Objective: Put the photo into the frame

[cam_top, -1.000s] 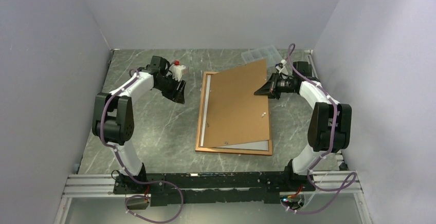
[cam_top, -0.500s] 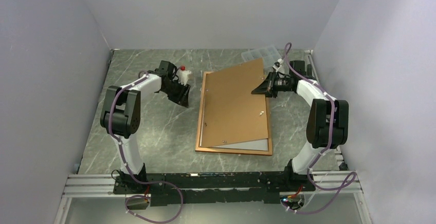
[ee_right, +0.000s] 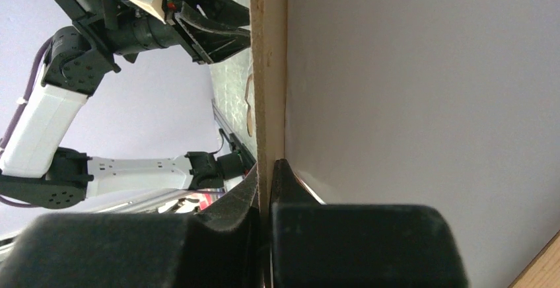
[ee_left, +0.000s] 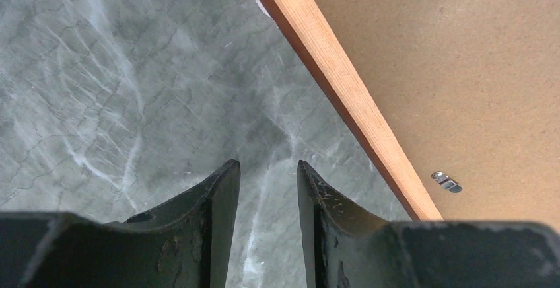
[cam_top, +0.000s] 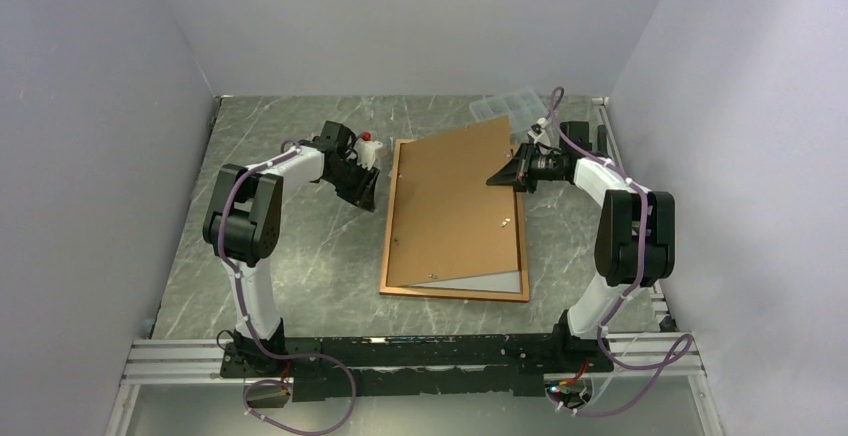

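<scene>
The frame [cam_top: 455, 296] lies flat mid-table with its reddish-brown border showing. The brown backing board [cam_top: 455, 196] rests skewed over it, its far right corner raised. The photo shows only as its white back [cam_top: 485, 280] under the board. My right gripper [cam_top: 497, 178] is shut on the board's right edge [ee_right: 267, 50]; the white back [ee_right: 422, 90] lies beneath it. My left gripper [cam_top: 368, 191] is open and empty, low over the table just left of the frame's left border [ee_left: 343, 83]. Its fingertips [ee_left: 267, 166] stand apart from the wood.
A small clear compartment box [cam_top: 507, 108] sits at the back right, behind the board's raised corner. A metal turn clip [ee_left: 446, 181] sticks up from the board near the frame's left border. Grey walls close in on the table.
My left gripper has moved right, up to the frame's left border. My right gripper has shifted slightly left, still holding the board.
</scene>
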Action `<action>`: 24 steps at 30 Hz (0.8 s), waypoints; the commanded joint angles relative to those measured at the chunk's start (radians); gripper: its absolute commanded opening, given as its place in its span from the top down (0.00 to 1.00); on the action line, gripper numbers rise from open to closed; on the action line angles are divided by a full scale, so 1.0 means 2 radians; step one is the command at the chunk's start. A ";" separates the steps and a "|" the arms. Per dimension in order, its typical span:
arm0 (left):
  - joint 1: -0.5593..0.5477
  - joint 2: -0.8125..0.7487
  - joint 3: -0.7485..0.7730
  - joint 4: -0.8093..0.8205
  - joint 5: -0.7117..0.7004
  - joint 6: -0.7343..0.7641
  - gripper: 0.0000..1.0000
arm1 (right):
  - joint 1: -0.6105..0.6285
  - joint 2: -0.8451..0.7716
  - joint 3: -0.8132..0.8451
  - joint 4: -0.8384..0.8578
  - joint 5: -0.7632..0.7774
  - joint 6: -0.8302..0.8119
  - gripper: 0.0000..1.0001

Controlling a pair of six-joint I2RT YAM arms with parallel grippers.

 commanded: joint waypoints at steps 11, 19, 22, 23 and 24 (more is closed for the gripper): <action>-0.005 0.005 0.008 0.002 0.010 -0.005 0.59 | 0.018 -0.004 -0.011 0.011 0.046 -0.005 0.63; -0.005 -0.010 0.008 -0.010 0.007 -0.004 0.60 | 0.042 -0.015 0.037 -0.095 0.160 -0.059 0.14; -0.005 -0.014 0.010 -0.015 0.005 -0.003 0.60 | 0.053 -0.008 0.051 -0.118 0.189 -0.069 0.00; -0.005 -0.015 0.011 -0.017 0.004 -0.002 0.60 | 0.056 -0.007 0.052 -0.120 0.195 -0.070 0.00; -0.004 -0.016 0.012 -0.018 0.003 -0.002 0.60 | 0.060 -0.005 0.054 -0.123 0.204 -0.071 0.00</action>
